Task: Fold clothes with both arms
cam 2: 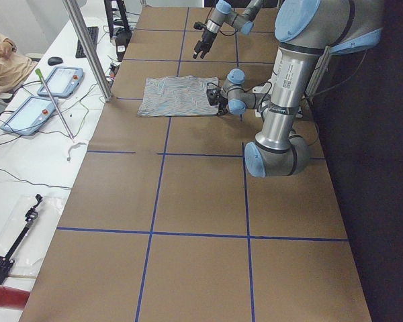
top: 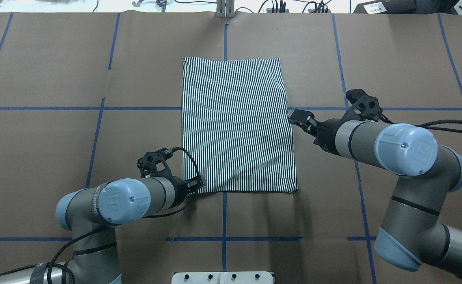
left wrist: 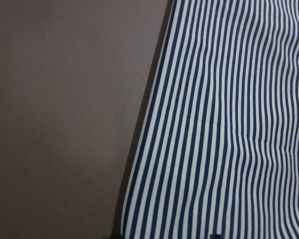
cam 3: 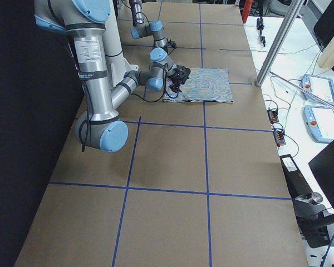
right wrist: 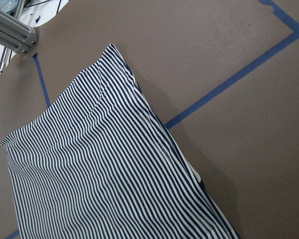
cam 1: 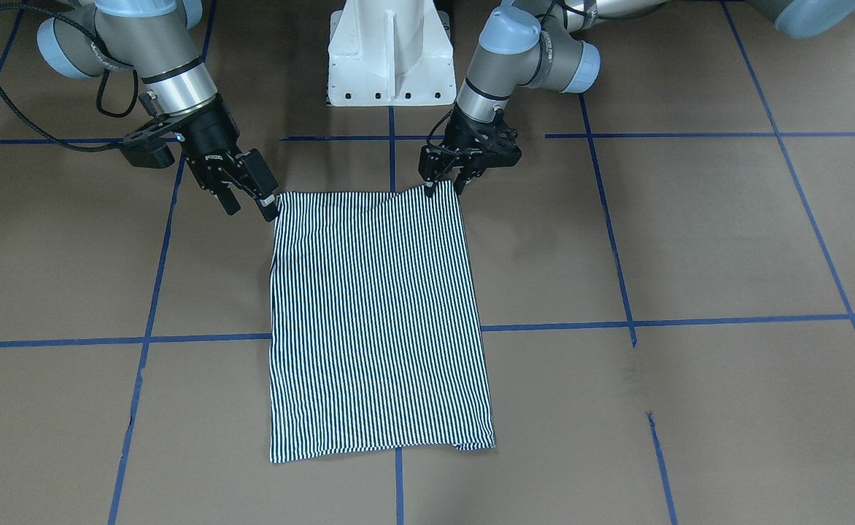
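In the front-facing view the striped cloth lies flat on the brown paper table (cam 1: 690, 240) as a tall, soft-edged rectangle, with thin navy-and-white lines running along its length. The right gripper (cam 1: 251, 205) holds its black fingers well apart, the cloth's corner just beside the inner fingertip. The left gripper (cam 1: 446, 186) is also spread, and one finger touches the other corner on the robot's side. Blue tape lines (cam 1: 690, 319) cross the matte paper in a grid. From overhead, the left jaws sit at the cloth's near corner, and the right jaws stand apart just outside its long edge, the cloth ahead of them. The two side views show the cloth as a small, faintly rippled sheet between the arms, too small to judge the jaws. The left wrist camera shows fine ribbed stripes filling the space ahead of the jaws, with bare paper beside them. The right wrist camera shows a stitched seam (right wrist: 149, 124) along the doubled edge ahead of the jaws.
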